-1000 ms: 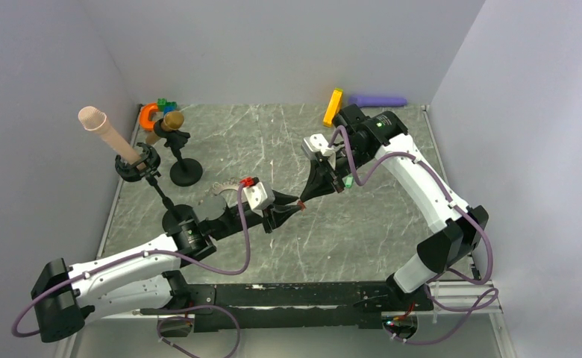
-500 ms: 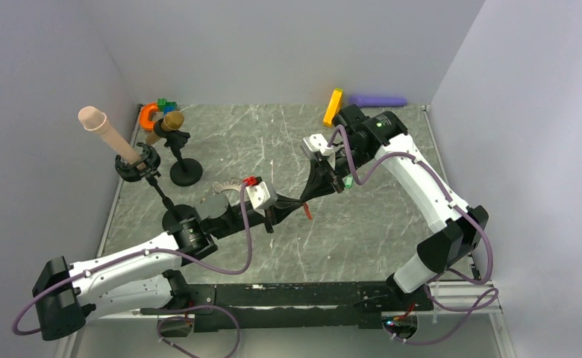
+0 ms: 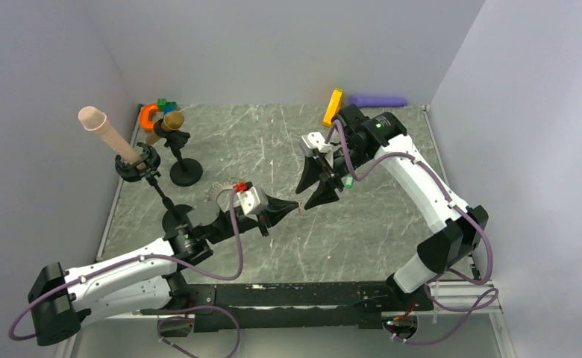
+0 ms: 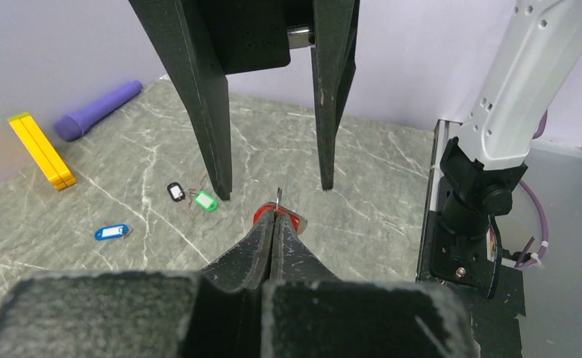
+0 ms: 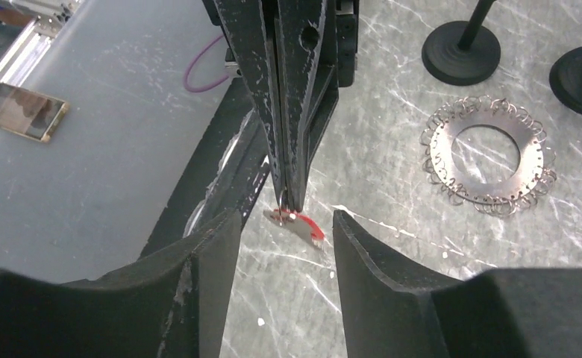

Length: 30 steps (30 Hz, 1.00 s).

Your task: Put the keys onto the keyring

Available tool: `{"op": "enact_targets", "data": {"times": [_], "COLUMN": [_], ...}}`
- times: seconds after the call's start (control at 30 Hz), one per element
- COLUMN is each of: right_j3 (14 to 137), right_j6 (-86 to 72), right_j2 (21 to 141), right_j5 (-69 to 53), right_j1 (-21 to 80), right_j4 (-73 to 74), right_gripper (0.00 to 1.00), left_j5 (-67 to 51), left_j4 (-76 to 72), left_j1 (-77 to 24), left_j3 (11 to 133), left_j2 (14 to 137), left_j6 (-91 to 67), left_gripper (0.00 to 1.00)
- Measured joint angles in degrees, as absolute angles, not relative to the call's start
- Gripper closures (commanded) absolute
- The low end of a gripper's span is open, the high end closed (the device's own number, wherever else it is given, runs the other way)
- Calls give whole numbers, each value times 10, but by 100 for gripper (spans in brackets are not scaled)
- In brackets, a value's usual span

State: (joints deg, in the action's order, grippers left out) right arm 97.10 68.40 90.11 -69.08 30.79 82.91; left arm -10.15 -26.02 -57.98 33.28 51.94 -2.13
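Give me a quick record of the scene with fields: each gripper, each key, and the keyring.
left gripper: shut on the red key
right gripper: open, one finger on each side of the red key
blue key: lying loose on the table
black key: on the table, close beside the green key
keyring: flat on the table, no key on it

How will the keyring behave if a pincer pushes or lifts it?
The keyring looks like a flat, thin metal band, so probably stiff and light. Its rim of small wire loops would likely dangle and snag. Lying flat on the smooth stone table, it will probably slide rather than tip.
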Motion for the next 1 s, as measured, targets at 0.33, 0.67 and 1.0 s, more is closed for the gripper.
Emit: {"op": "enact_targets", "data": {"times": [0.33, 0.67, 1.0], "right_j3": [957, 950, 946], "right_j6": [679, 676, 672], "right_j2": [891, 891, 891], "right_j5": [-717, -750, -755], "right_j1": [289, 293, 302], "right_j4": [821, 809, 798], "right_gripper": [48, 68, 75], "left_j5": [-90, -85, -83], "left_j4": [-323, -375, -399], "left_j1": [-582, -583, -584], "left_j3": [279, 272, 272], "left_j2": [476, 485, 497], "left_j6": [-22, -27, -29], "left_gripper": [100, 100, 100]}}
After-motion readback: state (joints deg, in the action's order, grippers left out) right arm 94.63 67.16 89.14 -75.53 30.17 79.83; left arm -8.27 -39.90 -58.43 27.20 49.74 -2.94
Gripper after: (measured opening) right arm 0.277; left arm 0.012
